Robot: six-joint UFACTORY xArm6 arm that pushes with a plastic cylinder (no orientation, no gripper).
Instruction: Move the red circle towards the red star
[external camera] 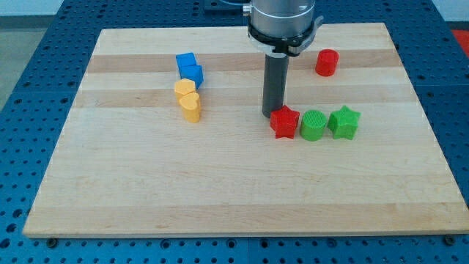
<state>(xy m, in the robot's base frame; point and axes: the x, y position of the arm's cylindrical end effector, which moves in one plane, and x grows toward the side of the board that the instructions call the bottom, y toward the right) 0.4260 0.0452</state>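
While my tip [270, 115] touches the red plastic star [285, 122] at ten o'clock, the upright red plastic circle [327, 63] sits apart at one o'clock on the wooden desk [220, 191]; I carry nothing.

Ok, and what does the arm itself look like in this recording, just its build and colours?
Only the arm's end shows: a silver-grey metal wrist ringed by a black band, entering from the view's top. Below it hangs a straight dark grey rod, plain and round. My tip is its blunt lower end. No jaws, cables or markings are visible.
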